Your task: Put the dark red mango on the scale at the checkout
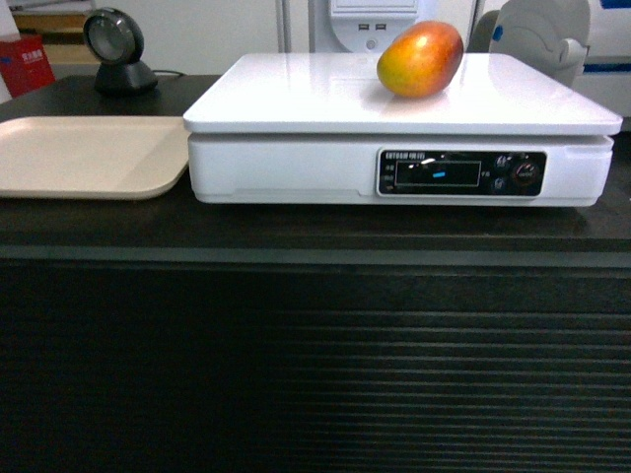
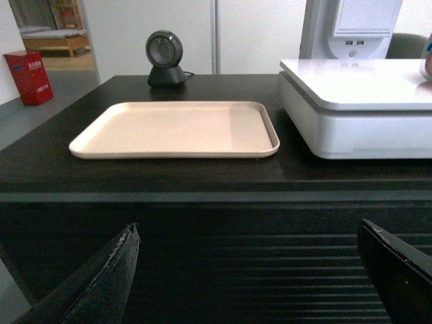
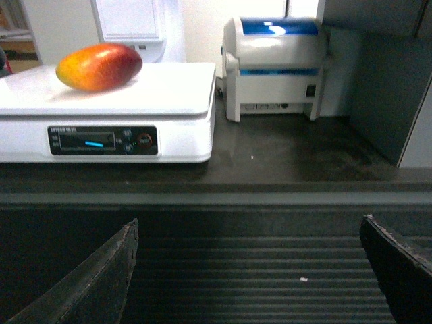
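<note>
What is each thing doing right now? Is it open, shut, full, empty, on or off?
dark red mango: lying on the scale's plate, free.
scale: display lit.
beige tray: empty, flat on the checkout.
left gripper: open, empty.
right gripper: open, empty.

Bright overhead room light, whites blown out, dark counter swallowing detail.

From the head view the scale (image 1: pixel 394 128) glares so hard that its plate loses its surface texture, and the dark red mango (image 1: pixel 421 59) throws only a faint, soft shadow beneath it, so the light comes from above and is diffuse. The checkout (image 1: pixel 315 355) front sits dim, its ribs fading to near black toward the bottom. All three views are slightly soft and grainy. In the wrist views the gripper fingers (image 2: pixel 101 283) at the lower corners are dark, close and blurred. The beige tray (image 2: pixel 175 128) shows a mild sheen, shaded toward its right side.
</note>
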Robot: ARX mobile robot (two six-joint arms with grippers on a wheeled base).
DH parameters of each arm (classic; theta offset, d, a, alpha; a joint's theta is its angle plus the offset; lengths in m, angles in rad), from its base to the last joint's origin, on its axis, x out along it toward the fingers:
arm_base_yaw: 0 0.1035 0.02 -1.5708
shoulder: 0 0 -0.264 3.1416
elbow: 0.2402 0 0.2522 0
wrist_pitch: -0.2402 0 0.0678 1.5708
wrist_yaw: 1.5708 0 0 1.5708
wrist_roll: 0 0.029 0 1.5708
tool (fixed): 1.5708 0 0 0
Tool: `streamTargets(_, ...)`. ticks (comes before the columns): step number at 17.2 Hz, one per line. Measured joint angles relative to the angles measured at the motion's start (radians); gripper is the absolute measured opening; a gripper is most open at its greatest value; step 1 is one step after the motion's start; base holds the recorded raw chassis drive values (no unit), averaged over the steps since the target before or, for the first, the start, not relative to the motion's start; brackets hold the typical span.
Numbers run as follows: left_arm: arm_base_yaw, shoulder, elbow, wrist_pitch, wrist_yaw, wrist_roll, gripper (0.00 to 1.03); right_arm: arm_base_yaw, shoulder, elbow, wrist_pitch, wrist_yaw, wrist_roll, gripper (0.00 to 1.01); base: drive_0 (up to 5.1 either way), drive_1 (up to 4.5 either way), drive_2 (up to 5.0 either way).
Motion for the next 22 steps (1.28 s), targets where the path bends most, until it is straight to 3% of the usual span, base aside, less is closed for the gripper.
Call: streamTargets(22,0.0,0.0,0.0,-0.003,0.0,0.003,0.98,0.0,0.0,0.0,-0.002,0.0,0.0,0.98,0.0,0.0,0.0)
